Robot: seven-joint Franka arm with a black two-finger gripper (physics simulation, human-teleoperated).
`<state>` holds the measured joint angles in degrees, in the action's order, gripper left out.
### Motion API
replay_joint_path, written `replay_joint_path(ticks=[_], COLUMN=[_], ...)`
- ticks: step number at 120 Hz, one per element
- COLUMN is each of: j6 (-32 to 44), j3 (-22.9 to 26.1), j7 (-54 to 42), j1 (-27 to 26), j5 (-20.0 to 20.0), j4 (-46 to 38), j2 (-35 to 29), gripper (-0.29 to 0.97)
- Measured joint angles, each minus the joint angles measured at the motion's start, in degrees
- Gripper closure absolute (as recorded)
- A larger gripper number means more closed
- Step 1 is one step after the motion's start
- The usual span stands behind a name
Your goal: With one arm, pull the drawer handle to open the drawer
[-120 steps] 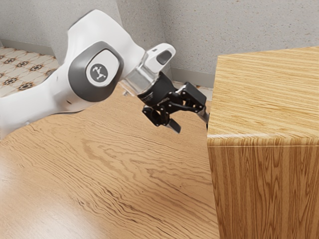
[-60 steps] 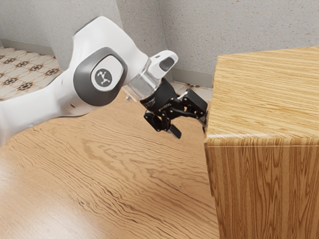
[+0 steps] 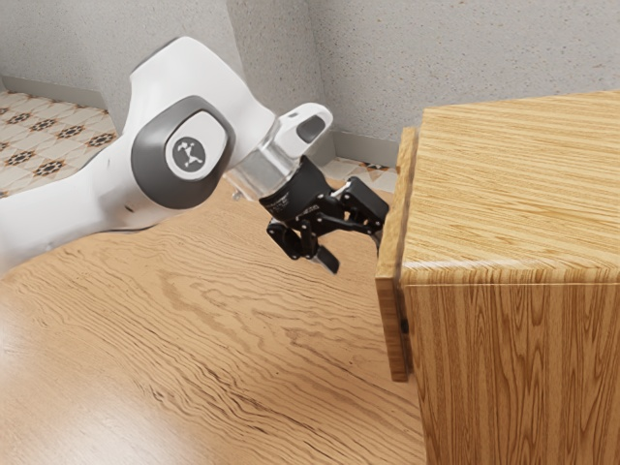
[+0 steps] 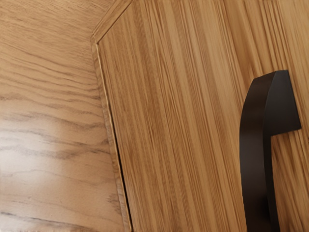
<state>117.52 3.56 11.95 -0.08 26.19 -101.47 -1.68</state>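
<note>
- The drawer handle point(image 4: 263, 154) is a black curved bar on the drawer front point(image 4: 183, 121). In the wrist view it stands out from the wood grain, with its bent end turning in to meet the panel.
- In the exterior view the drawer front point(image 3: 391, 291) stands slightly out from the cabinet point(image 3: 513, 320). It is a thin upright slab seen edge-on, with a narrow dark gap between it and the cabinet's body, so the drawer is partly open.
- The hand point(image 3: 354, 250) is right at the outer face of the drawer front, near its upper part and on the exterior view's left of it. The panel hides the handle there, and I cannot tell whether the hand grips it.
- The white arm point(image 3: 174, 165) comes in from the exterior view's left, and its wrist slopes down toward the drawer.
- The cabinet is a light oak block standing on the desk point(image 3: 194, 329), whose wood grain also shows beside the drawer front's edge in the wrist view.
- Behind the arm are a grey wall point(image 3: 436, 58) and a strip of patterned floor tiles point(image 3: 39, 126).
</note>
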Motion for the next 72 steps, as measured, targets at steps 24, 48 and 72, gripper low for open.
replay_joint_path(ticks=[24, 48, 72], j6=[-0.2, -0.3, -0.4], j3=[-0.6, -1.8, -2.9], j7=[-0.1, -0.2, -0.3], j1=[0.6, 0.6, 0.7], j5=[0.0, -0.1, -0.1], j4=[-1.4, -2.6, -4.0], j2=[-1.3, -2.3, -3.4], gripper=[0.00, 0.00, 0.00])
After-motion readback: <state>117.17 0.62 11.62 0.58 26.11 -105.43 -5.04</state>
